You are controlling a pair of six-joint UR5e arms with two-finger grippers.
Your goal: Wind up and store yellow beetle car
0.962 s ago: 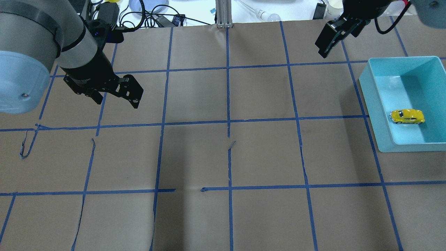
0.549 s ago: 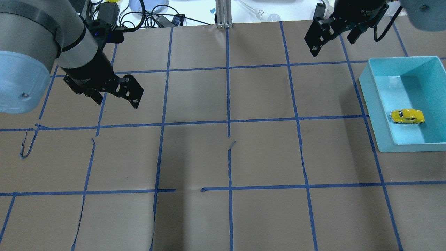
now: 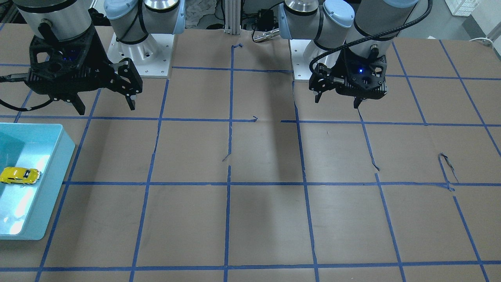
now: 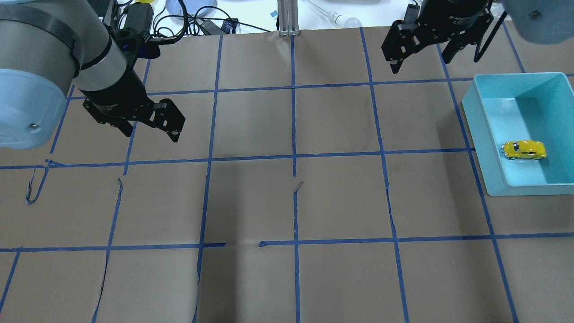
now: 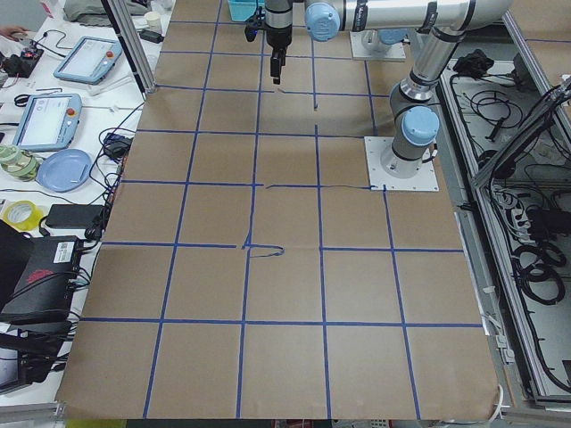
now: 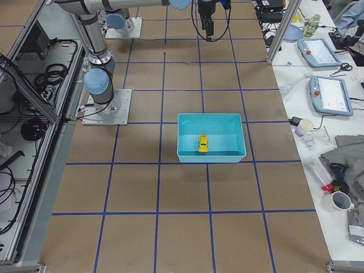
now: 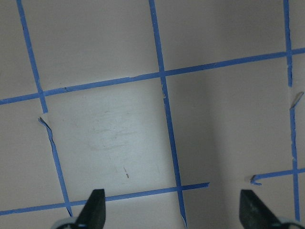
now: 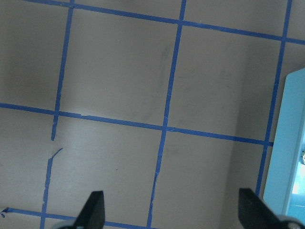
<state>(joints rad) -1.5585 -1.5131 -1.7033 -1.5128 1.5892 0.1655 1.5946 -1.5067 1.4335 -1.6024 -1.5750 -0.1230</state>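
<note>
The yellow beetle car (image 4: 523, 150) lies on its wheels inside a teal bin (image 4: 475, 116) at the table's right side; it also shows in the front view (image 3: 19, 175) and in the right side view (image 6: 203, 144). My right gripper (image 4: 420, 65) is open and empty, raised over the table's far right part, left of the bin and well clear of the car. My left gripper (image 4: 151, 133) is open and empty above the left half of the table. Both wrist views show spread fingertips (image 7: 95, 210) (image 8: 95, 210) over bare paper; the bin's edge (image 8: 293, 143) shows at the right of the right one.
Brown paper with a grid of blue tape covers the table (image 4: 291, 202). Cables and small devices (image 4: 197, 22) lie beyond the far edge. The arm bases (image 3: 141, 51) stand at the robot's side.
My right gripper has swung left, away from the bin, and turned so both fingers show. The left gripper and the car have barely moved.
</note>
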